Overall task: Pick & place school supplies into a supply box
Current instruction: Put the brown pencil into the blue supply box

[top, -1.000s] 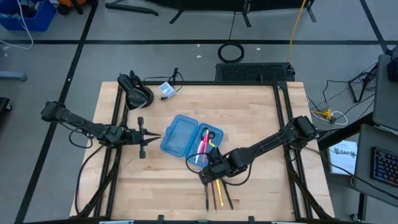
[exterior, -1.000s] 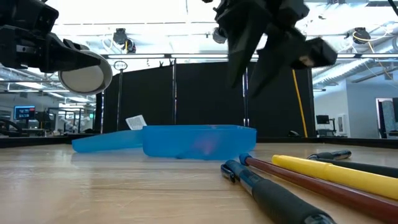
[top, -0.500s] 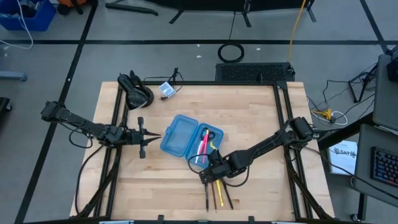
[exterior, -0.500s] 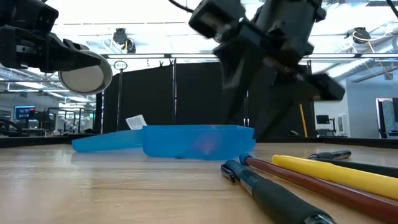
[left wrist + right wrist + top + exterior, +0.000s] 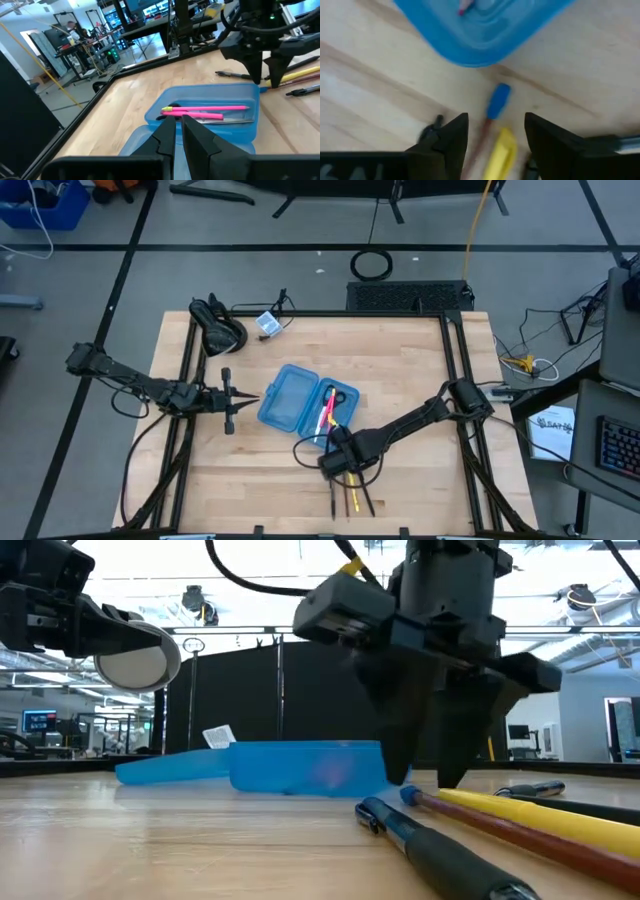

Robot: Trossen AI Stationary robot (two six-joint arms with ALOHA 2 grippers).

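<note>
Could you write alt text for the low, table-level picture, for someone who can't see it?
The right gripper hangs with open fingers over the tip of a blue-capped pencil lying beside a yellow pencil and a black pen on a wooden table. Behind sits an open blue box; the left gripper waits at upper left.

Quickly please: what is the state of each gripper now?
Left gripper: shut, holding nothing.
Right gripper: open, lowered over the pencils, holding nothing.

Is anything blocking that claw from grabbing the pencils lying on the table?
Nothing visible. The right end effector hangs open directly over the blue-capped pencil and yellow pencil, with only bare table between them.
</note>
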